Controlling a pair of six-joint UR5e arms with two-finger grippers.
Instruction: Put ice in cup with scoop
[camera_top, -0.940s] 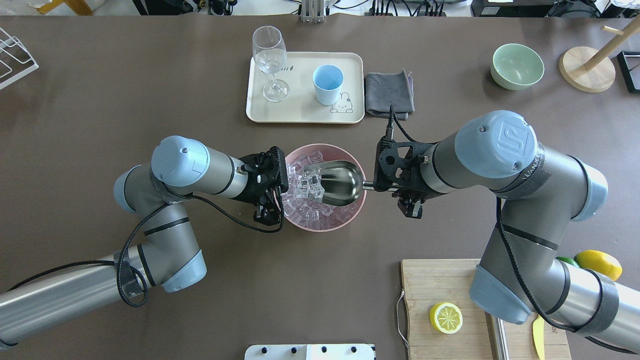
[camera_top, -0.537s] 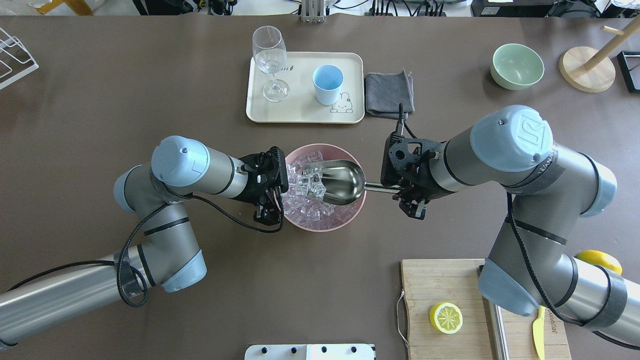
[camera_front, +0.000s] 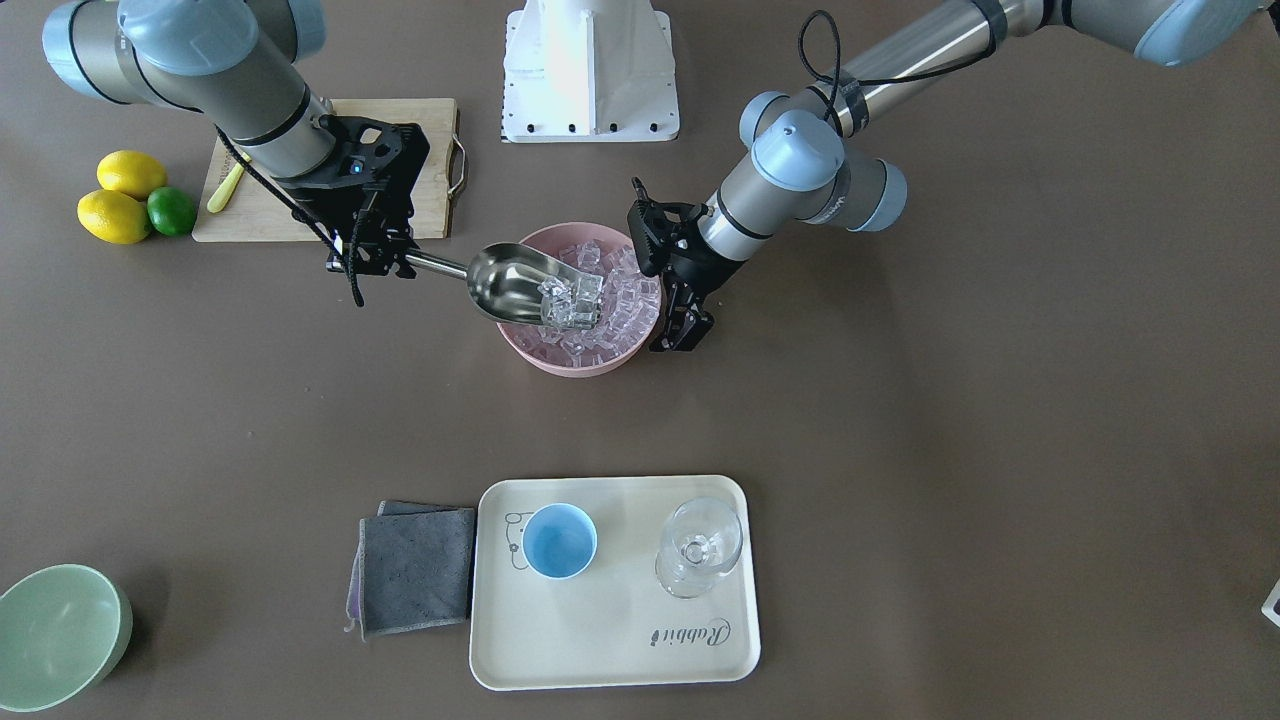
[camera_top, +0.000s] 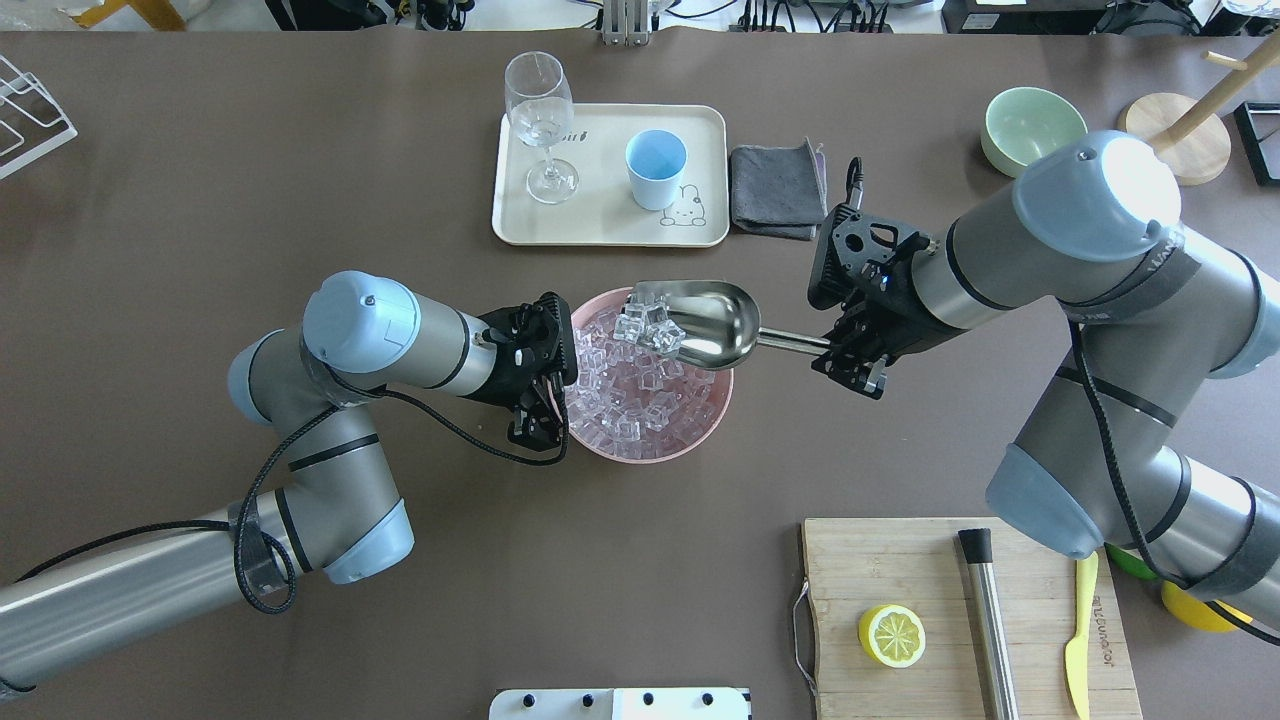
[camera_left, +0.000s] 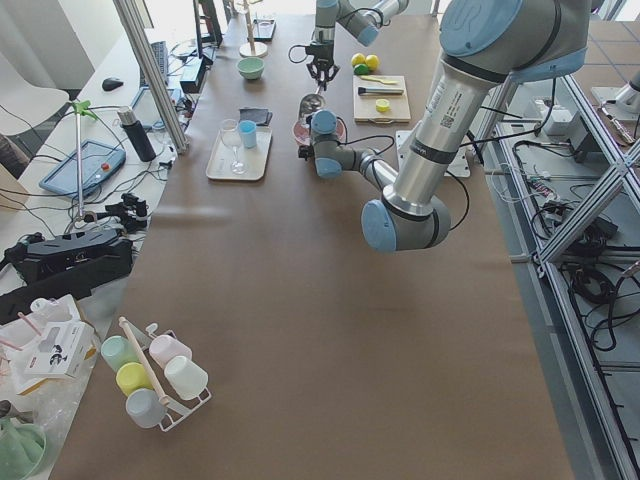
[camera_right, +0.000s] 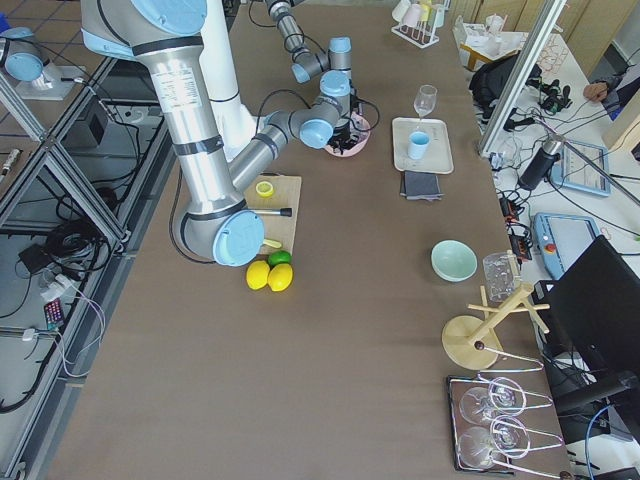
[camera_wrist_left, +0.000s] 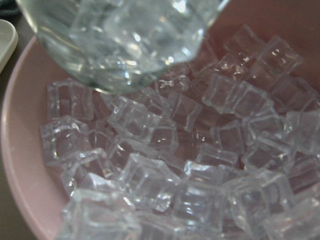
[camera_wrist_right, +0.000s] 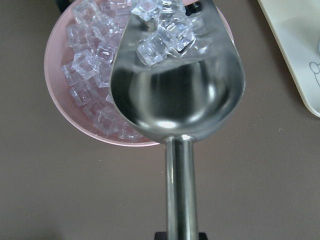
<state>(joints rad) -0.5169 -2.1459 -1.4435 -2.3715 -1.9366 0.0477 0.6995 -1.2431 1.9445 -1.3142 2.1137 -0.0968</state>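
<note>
On the brown table (camera_top: 300, 170), the right pincer (camera_top: 828, 346) is clamped on the handle of the scoop (camera_top: 715, 320), with ice (camera_top: 648, 325) at the far lip above the pink bowl (camera_top: 706, 433); I cannot tell the left pincer's grip.

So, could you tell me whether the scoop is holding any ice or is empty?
Partly full: a few ice cubes sit at the front of the scoop; the back of its trough is bare.

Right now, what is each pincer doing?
Left pincer: beside the bowl; grip cannot be told.
Right pincer: closed on the scoop handle.
</note>
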